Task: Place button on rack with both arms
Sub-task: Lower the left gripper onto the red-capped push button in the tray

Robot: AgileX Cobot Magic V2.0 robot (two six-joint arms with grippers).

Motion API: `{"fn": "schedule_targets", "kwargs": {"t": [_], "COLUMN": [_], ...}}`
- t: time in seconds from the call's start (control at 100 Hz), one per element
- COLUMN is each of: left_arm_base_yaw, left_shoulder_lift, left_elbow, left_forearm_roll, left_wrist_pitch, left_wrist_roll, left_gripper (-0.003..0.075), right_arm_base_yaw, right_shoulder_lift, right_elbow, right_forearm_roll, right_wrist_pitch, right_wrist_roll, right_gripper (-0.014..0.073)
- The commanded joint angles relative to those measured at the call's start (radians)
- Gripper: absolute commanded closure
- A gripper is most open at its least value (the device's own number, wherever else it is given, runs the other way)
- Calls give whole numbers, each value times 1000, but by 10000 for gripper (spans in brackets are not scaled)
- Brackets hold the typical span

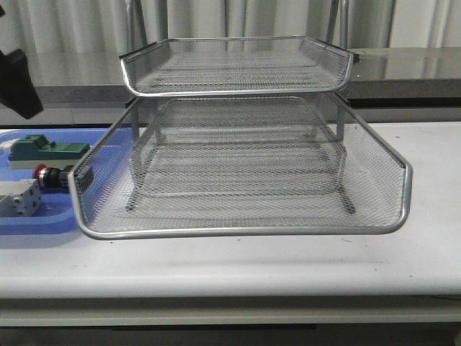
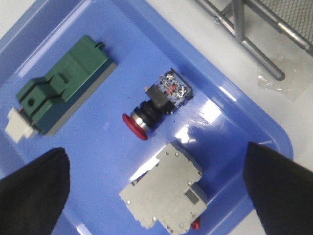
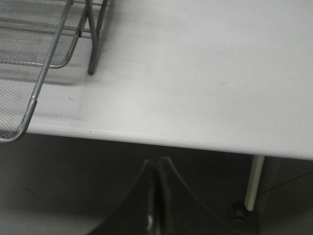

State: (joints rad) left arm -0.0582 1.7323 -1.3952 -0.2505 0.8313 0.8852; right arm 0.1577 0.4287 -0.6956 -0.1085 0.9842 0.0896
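Note:
The button [image 2: 156, 105], with a red head and a black collar, lies on its side in the blue tray [image 2: 230, 122]. In the front view the button [image 1: 52, 175] sits just left of the rack [image 1: 238, 173], a silver wire-mesh stack of trays. My left gripper [image 2: 154, 149] hovers above the tray, open, with its fingers [image 2: 32, 191] wide apart. The button lies just beyond its fingertips. My right gripper [image 3: 157, 164] is shut with nothing in it. It sits above and in front of the table edge, off the rack's [image 3: 29, 73] corner.
A green block [image 2: 63, 90] and a white-grey block [image 2: 164, 193] share the tray with the button; the white-grey one lies between my left fingers in view. The white table [image 3: 195, 73] carries the rack and tray. Part of my left arm [image 1: 14, 79] shows at the far left.

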Motion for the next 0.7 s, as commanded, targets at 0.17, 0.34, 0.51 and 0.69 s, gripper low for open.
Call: {"fn": "schedule_targets", "kwargs": {"t": [0.17, 0.34, 0.51, 0.69], "left_arm_base_yaw": [-58, -70, -70, -70], "left_shoulder_lift": [112, 209, 278, 320], "left_elbow": [-143, -202, -254, -294], "left_forearm_roll": [-1, 49, 101, 121], "left_wrist_pitch": [-41, -34, -3, 16], "left_wrist_roll": [95, 95, 95, 95], "left_gripper": [30, 30, 30, 30], "right_arm_base_yaw": [-4, -4, -4, -4], "right_shoulder_lift": [4, 4, 4, 4], "right_elbow": [-33, -33, -33, -33], "right_forearm_roll": [-22, -22, -22, -22], "right_wrist_pitch": [-54, -54, -54, -53], "right_wrist_roll": [-4, -4, -4, -4], "right_gripper": [664, 664, 664, 664]}}
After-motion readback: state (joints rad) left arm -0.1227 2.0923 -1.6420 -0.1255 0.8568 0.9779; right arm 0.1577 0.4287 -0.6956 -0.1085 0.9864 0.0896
